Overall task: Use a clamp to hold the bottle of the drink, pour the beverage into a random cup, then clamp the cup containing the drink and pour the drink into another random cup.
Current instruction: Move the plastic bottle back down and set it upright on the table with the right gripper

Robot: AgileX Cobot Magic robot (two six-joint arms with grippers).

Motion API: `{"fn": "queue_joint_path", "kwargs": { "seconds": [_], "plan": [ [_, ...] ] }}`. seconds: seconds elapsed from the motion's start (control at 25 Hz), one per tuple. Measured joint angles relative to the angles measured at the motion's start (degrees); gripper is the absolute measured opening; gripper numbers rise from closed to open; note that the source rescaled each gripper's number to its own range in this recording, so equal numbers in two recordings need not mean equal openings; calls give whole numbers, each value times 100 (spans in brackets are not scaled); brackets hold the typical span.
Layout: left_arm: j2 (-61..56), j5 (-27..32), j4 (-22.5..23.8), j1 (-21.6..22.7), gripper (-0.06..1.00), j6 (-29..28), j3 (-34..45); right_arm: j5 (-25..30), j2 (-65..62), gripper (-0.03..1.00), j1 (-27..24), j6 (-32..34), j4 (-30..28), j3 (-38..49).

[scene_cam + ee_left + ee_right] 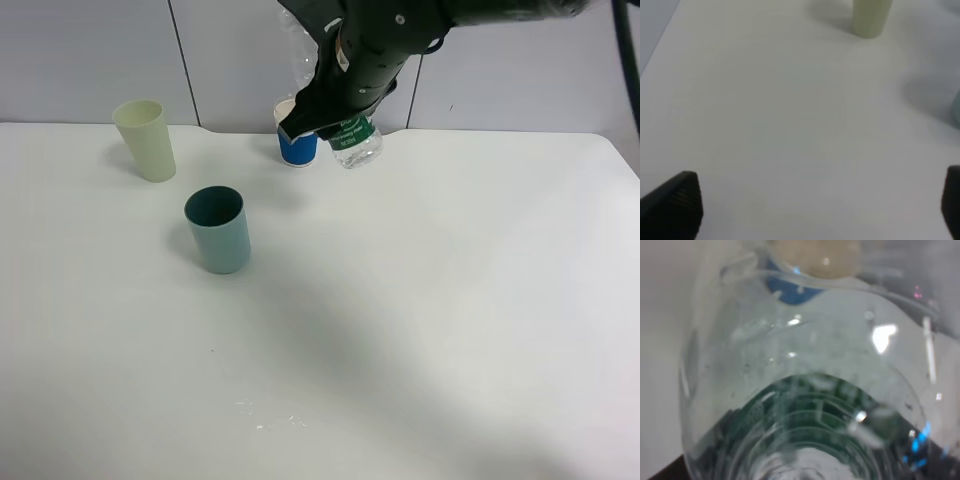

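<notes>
White table (450, 300), pale cream-green cup (145, 140), dusty teal cup (217, 229), blue cup (297, 150) with a white rim, clear bottle (360, 148) with a dark green label. Left gripper (820, 210) is black, with ribbed pads (682, 200).

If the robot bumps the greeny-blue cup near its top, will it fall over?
Probably. The greeny-blue cup is taller than it is wide and stands free on the smooth white table, so a high push would likely tip it. It looks like light plastic, so it may slide first. Once down, its round side could roll.
</notes>
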Motion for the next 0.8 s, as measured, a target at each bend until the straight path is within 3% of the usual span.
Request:
{"fn": "queue_joint_path", "kwargs": {
  "seconds": [0.16,0.28,0.4,0.44,0.8],
  "plan": [
    [0,0,0,0,89,0,0,-682,-433,0,-211,-843,887,454],
    [0,0,0,0,89,0,0,-1559,-859,0,-430,-1223,1444,1247],
    [0,0,0,0,89,0,0,-2709,-1278,0,-578,-1470,1708,2125],
    [0,0,0,0,89,0,0,-2709,-1278,0,-578,-1470,1708,2125],
    [0,0,0,0,89,0,0,-6143,-1601,0,-980,-2127,2582,4263]
  ]
}}
